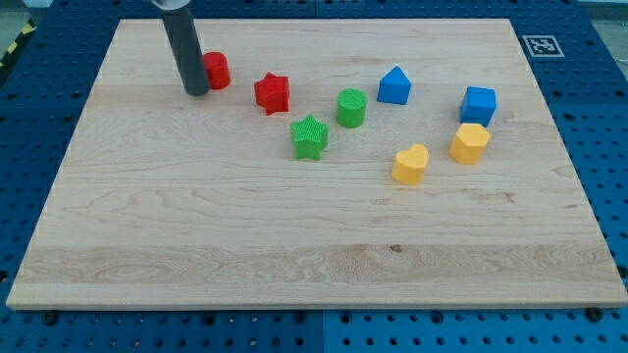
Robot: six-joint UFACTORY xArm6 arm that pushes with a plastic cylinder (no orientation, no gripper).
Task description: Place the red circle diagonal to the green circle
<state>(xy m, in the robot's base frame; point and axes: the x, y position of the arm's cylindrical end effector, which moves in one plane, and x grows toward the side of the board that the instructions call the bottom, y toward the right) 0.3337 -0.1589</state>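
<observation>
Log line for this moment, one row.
tip touching red circle, on its left | red star between | green circle right | not yet diagonal

one high oblique view (whole board [314, 245])

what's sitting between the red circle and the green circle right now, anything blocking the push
My tip is right against the red circle on its left side, nothing between them. The red star lies roughly on the line toward the green circle, so a straight push would likely hit it. The green star sits just below that path.
</observation>
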